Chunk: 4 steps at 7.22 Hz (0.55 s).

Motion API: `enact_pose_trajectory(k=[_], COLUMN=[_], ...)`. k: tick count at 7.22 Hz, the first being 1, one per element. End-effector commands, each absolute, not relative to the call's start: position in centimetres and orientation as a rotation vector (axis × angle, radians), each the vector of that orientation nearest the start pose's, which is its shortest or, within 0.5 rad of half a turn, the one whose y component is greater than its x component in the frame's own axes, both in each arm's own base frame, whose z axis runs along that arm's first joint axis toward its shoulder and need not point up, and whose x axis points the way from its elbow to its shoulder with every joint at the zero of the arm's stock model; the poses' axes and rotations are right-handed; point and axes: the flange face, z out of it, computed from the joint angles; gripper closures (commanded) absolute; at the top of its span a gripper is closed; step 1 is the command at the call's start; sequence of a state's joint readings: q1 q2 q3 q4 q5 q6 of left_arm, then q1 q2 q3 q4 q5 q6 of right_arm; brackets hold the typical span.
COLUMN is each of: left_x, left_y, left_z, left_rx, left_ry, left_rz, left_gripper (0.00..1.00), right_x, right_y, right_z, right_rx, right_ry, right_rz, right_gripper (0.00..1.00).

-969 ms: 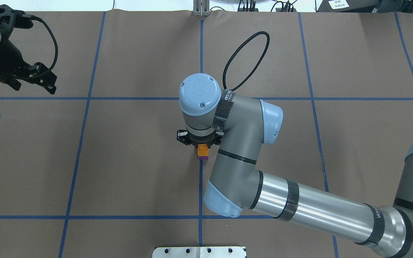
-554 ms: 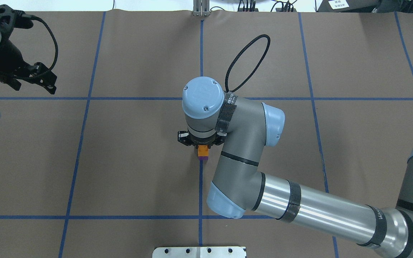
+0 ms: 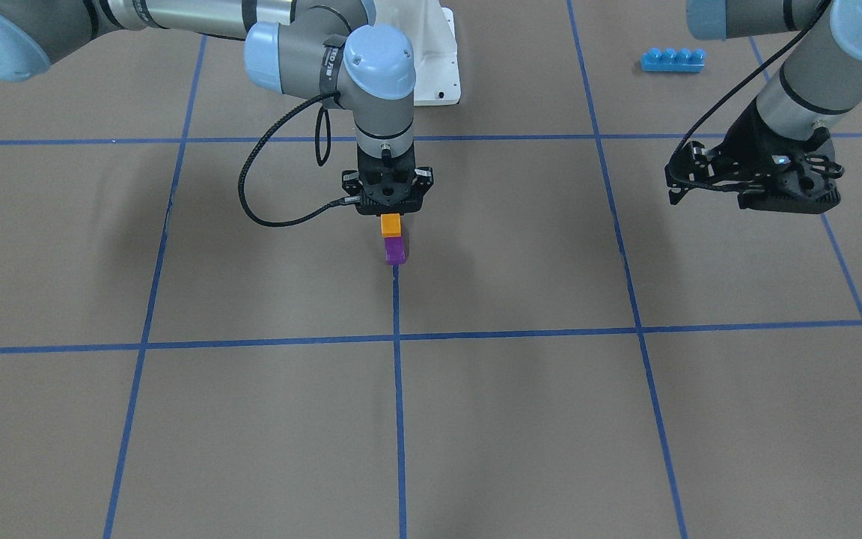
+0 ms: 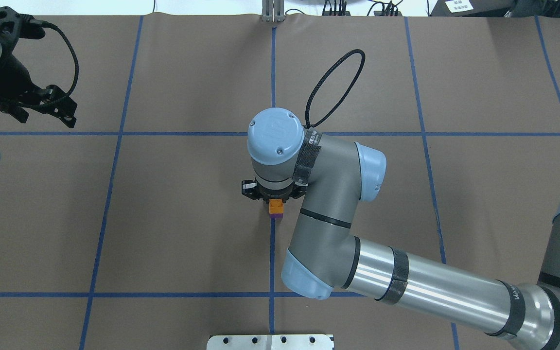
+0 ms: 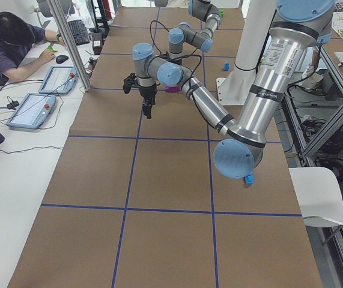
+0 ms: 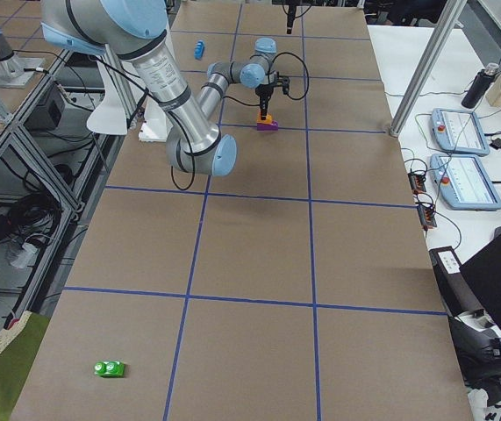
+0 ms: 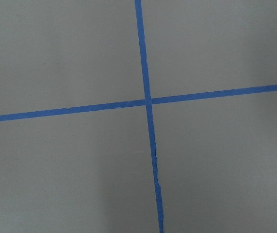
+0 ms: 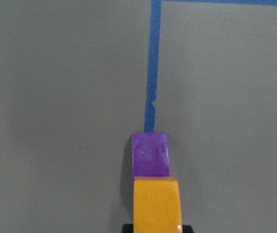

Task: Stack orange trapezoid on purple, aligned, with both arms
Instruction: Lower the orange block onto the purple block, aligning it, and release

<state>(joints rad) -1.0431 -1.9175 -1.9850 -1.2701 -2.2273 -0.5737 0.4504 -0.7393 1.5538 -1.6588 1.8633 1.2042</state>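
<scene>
Brown table (image 4: 187, 218) gridded with blue tape (image 4: 187, 133); white desk (image 5: 9, 180) alongside, white chair (image 5: 321, 195) opposite

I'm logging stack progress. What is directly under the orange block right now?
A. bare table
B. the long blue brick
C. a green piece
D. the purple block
D: the orange trapezoid, at the right end effector, stands right over the purple block, as the front-facing and right wrist views both show.
</scene>
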Motion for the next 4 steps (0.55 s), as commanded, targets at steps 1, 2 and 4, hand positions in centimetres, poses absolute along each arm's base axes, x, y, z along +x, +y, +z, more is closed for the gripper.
enact_pose_trajectory(k=[1,2,4], left_x=[21.59,21.59,21.57], left_y=[-51.45,-51.45,-51.41], left_z=[31.88,31.88,31.82], left_rx=[0.039,0.039,0.040], left_ry=[0.780,0.780,0.781], left_rz=[0.107,0.107,0.106], left_gripper=[0.00,0.00,0.00], right_x=[-60.68,-60.83,-60.97], right_y=[-40.41,-40.26,-39.97], right_z=[16.88,16.95,17.31], right_rx=[0.039,0.039,0.036], right_ry=[-0.769,-0.767,-0.764], right_rz=[-0.032,-0.034,-0.034], right_gripper=[1.00,1.00,1.00])
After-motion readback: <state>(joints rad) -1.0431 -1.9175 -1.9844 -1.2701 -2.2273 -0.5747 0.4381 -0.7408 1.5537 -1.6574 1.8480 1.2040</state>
